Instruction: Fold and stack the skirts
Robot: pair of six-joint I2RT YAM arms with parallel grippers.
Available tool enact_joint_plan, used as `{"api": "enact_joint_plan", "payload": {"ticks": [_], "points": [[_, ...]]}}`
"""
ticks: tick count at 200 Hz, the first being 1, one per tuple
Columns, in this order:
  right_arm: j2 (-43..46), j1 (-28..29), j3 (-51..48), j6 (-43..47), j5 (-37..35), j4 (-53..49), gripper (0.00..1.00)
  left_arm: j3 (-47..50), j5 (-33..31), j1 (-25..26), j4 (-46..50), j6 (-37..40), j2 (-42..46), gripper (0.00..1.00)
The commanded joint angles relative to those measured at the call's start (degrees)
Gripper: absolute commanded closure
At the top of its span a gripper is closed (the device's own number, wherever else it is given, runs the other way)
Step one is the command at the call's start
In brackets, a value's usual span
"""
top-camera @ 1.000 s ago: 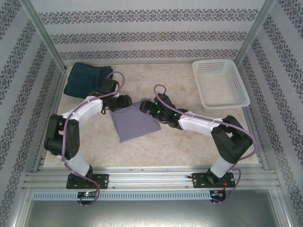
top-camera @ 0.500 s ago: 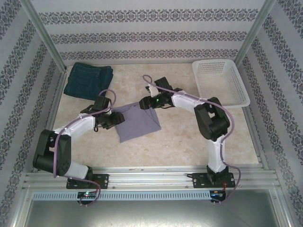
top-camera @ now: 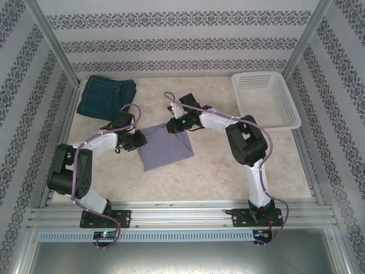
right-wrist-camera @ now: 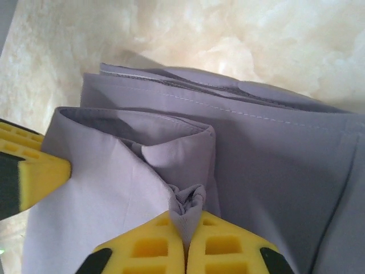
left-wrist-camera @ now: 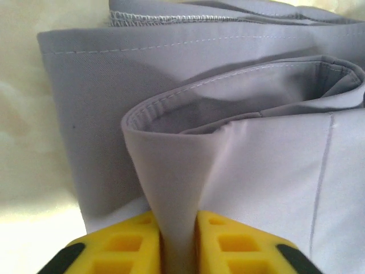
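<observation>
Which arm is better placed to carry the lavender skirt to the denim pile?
Left, probably. The left gripper is shut on the lavender skirt at its far-left corner, nearest the denim pile; the right gripper pinches a fold near the middle of the far edge.

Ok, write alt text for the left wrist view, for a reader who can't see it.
The left gripper is shut on a raised pinch of the lavender-grey skirt, its yellow fingers pressing the cloth from both sides at the bottom centre. The skirt lies folded in layers with stitched hems showing, on a pale marbled table.
</observation>
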State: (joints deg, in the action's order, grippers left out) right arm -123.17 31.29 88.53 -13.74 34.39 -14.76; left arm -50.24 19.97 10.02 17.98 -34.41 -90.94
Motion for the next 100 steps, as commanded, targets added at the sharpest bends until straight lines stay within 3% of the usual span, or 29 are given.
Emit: {"api": "enact_joint_plan", "payload": {"ticks": [1, 12, 42, 60, 72, 88, 100], "points": [[8.20, -0.34, -1.67, 0.49, -5.66, 1.74, 1.00, -1.57, -3.00, -0.45, 1.06, 1.93, 1.99, 0.85], [8.61, -0.50, -1.58, 2.03, -7.33, 0.08, 1.00, -2.41, -3.07, -0.44, 1.83, 2.49, 1.92, 1.00], [2.89, -1.15, 3.14, 2.30, -11.00, -4.08, 1.00, -4.93, -5.40, -0.53, 2.13, 3.28, -0.46, 1.00], [-1.28, -1.15, 6.86, -0.15, -19.15, -6.55, 0.83, -7.16, -8.21, -0.51, 3.30, 3.87, -4.41, 1.00], [-3.05, -1.32, 8.80, -1.50, -20.55, -7.81, 0.75, -9.83, -10.26, -0.53, 6.60, 3.68, -7.73, 1.00], [-3.18, -1.25, 9.67, -3.29, -22.88, -7.80, 0.69, -11.65, -12.01, -0.51, 8.74, 3.12, -9.60, 0.81], [-2.31, -1.02, 10.13, -4.43, -25.55, -8.71, 0.64, -11.99, -12.16, -0.44, 8.58, 2.39, -9.16, 0.75]]}}
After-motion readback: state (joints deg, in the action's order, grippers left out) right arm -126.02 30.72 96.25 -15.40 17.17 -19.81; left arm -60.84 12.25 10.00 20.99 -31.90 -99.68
